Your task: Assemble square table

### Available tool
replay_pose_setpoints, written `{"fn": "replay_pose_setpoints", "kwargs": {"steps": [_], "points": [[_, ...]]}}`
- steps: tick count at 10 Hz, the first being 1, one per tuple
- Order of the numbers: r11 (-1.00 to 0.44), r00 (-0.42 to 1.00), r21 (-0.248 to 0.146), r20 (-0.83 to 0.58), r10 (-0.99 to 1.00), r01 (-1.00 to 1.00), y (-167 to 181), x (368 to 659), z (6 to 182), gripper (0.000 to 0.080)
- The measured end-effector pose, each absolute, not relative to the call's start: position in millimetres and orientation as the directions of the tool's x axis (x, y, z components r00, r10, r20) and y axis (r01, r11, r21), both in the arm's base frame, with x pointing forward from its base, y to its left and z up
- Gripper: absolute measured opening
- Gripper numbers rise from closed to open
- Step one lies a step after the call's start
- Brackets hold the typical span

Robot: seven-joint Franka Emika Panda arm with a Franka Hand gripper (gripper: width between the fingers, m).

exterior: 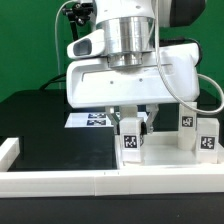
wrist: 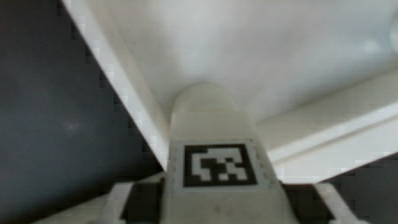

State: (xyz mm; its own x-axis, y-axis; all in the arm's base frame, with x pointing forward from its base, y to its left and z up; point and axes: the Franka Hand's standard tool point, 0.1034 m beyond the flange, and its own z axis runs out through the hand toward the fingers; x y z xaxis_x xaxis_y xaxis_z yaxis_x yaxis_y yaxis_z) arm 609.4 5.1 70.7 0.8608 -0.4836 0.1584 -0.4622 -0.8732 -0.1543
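The white square panel [exterior: 168,152] lies at the exterior view's right, behind the front rail. A white tagged leg [exterior: 130,142] stands upright at the panel's left corner. My gripper [exterior: 135,124] comes straight down on the leg's top and is shut on it. In the wrist view the leg [wrist: 217,140] runs out between my fingers [wrist: 139,203], tag facing the camera, and its far end meets the panel's rimmed inside [wrist: 302,70]. My gripper [wrist: 217,208] sits at that picture's edge. Two more tagged legs [exterior: 186,121] [exterior: 207,140] stand at the panel's right.
The marker board [exterior: 92,120] lies flat on the black table behind the gripper. The long white L-shaped rail [exterior: 70,181] runs along the front, with its short arm [exterior: 8,151] at the exterior view's left. A green wall stands behind.
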Motion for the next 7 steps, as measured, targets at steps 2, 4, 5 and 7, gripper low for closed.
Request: {"fn": "replay_pose_setpoints", "kwargs": {"steps": [2, 4, 5, 7], "points": [[-0.759, 0.753, -0.194, 0.122, -0.647, -0.621, 4.7, 609.5, 70.6, 0.0291], [-0.655, 0.653, -0.211, 0.092, -0.752, -0.725, 5.1, 609.3, 70.5, 0.0291], [-0.608, 0.607, -0.219, 0.077, -0.791, -0.763, 4.9, 609.3, 70.5, 0.0291], [-0.577, 0.578, -0.225, 0.066, -0.813, -0.785, 5.2, 609.2, 70.5, 0.0291]]}}
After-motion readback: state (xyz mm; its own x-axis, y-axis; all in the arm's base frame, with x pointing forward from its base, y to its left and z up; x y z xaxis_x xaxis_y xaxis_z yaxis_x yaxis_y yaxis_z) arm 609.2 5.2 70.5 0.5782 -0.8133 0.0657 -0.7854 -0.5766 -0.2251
